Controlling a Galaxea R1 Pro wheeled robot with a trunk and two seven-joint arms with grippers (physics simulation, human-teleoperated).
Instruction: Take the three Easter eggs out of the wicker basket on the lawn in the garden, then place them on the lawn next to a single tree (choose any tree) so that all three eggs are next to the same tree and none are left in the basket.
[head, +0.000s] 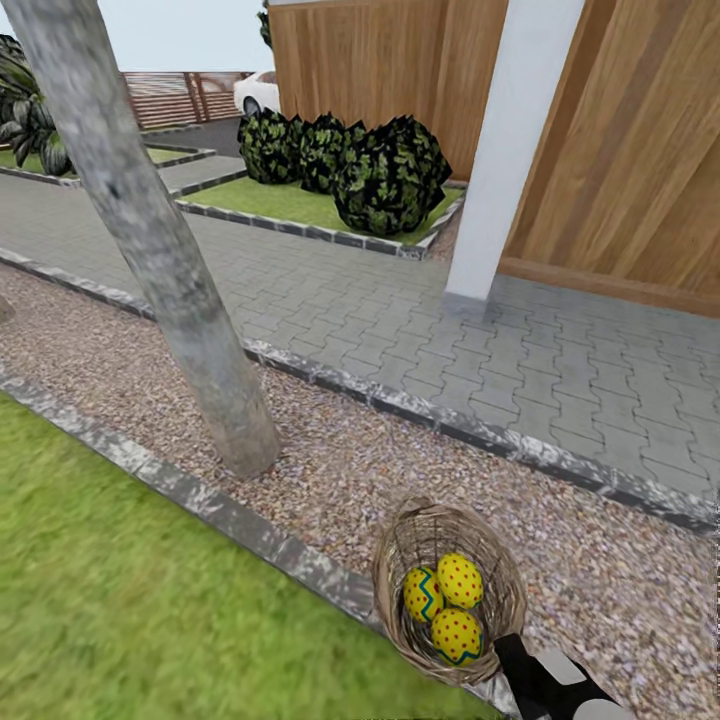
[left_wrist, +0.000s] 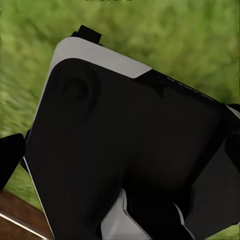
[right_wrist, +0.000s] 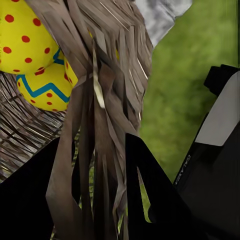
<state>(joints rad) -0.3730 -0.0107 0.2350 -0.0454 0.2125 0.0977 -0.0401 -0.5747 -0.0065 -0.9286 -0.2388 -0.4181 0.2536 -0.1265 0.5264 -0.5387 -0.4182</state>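
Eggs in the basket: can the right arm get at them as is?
Probably not yet: the right gripper is shut on the wicker basket rim, so it's occupied, though the three Easter eggs lie uncovered.

Right arm reaches in low, black-and-white wrist angled.
The right gripper (right_wrist: 100, 200) has its dark jaws closed on the wicker basket (right_wrist: 107, 100) rim; the left arm's black-and-white housing (left_wrist: 130, 150) hangs over grass.

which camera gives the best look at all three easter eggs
The head view: all three Easter eggs lie fully visible in the wicker basket. The right wrist view catches parts of all three beside the weave. The left wrist view faces grass.
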